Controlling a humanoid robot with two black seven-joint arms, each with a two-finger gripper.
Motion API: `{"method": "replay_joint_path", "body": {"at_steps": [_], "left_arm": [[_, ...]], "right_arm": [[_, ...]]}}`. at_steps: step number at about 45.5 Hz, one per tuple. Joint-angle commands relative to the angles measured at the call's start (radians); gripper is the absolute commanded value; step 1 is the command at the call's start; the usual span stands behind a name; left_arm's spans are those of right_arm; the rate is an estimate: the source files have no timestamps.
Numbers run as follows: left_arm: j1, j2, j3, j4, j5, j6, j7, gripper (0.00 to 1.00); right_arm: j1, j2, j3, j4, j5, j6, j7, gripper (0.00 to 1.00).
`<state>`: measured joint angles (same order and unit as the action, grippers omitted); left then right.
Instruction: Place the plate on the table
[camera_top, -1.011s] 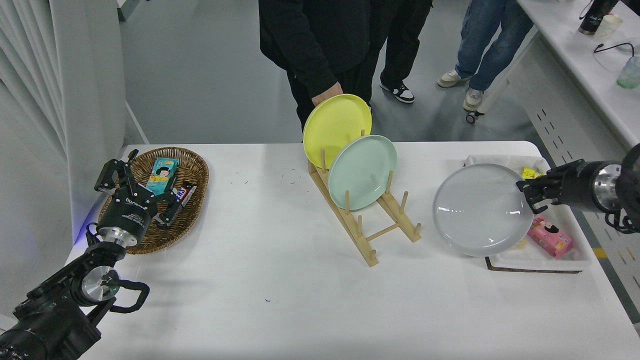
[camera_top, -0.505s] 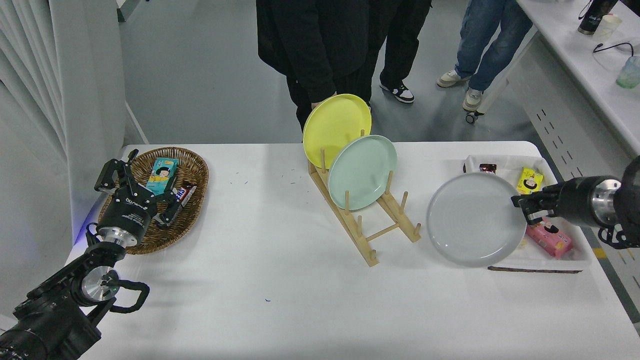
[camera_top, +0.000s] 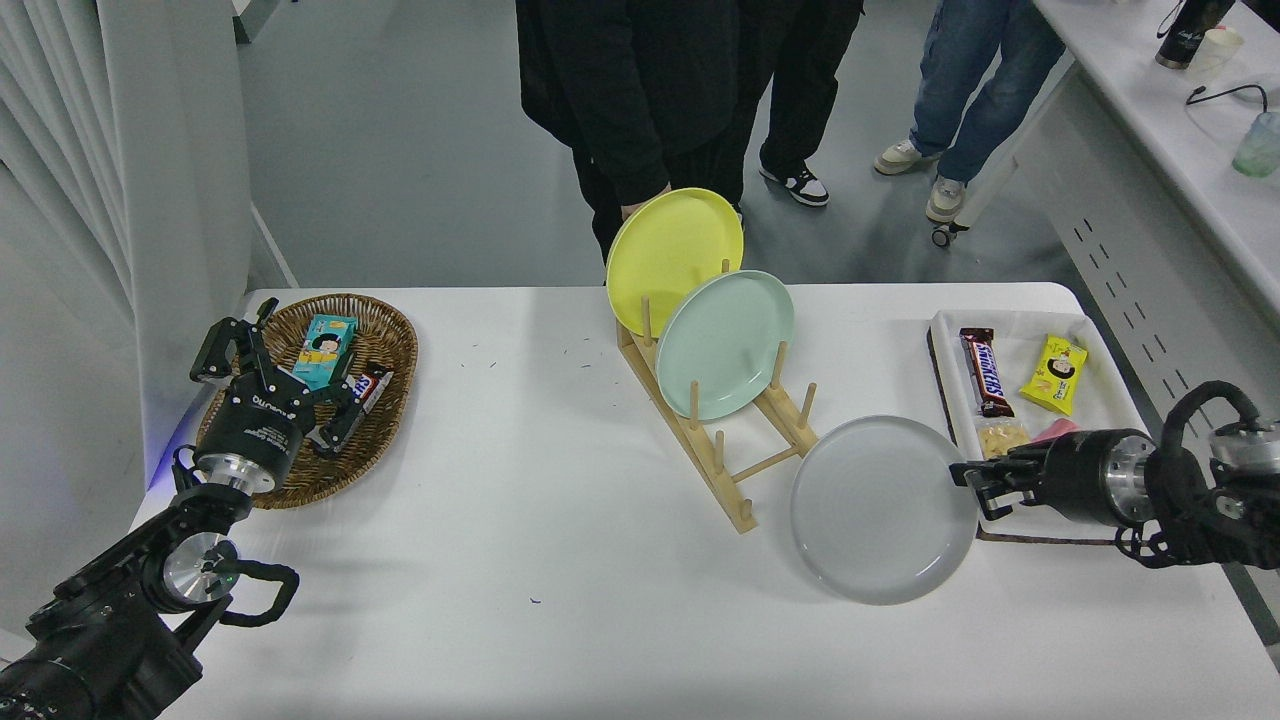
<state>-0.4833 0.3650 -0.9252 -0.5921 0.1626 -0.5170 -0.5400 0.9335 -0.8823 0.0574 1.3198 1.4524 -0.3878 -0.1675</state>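
Observation:
The light-grey plate (camera_top: 880, 510) is low over the white table (camera_top: 560, 560), just right of the wooden rack's front end; I cannot tell whether its underside touches the tabletop. My right gripper (camera_top: 972, 486) comes in from the right edge and is shut on the plate's right rim. My left gripper (camera_top: 272, 385) is parked at the lower left over the wicker basket, fingers spread open and holding nothing.
A wooden rack (camera_top: 735, 440) holds a mint-green plate (camera_top: 725, 345) and a yellow plate (camera_top: 672, 258); a person's hand touches the yellow one. A white tray (camera_top: 1120, 405) of snacks lies right of the grey plate. The wicker basket (camera_top: 385, 330) holds snacks. People stand behind the table.
The right gripper has carried the grey plate from over the snack tray down and to the left, to a spot low over the table beside the rack. The left arm has not moved.

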Motion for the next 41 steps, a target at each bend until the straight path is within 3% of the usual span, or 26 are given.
{"method": "replay_joint_path", "body": {"at_steps": [1,41], "left_arm": [[0.000,0.000,0.000,0.000,0.000,0.000,0.000,0.98],[0.000,0.000,0.000,0.000,0.000,0.000,0.000,0.98]], "right_arm": [[-0.024,0.013,-0.004,0.024,0.075,0.001,0.000,0.00],[-0.124,0.114,-0.002,0.041,0.108,-0.013,0.017,0.00]]}}
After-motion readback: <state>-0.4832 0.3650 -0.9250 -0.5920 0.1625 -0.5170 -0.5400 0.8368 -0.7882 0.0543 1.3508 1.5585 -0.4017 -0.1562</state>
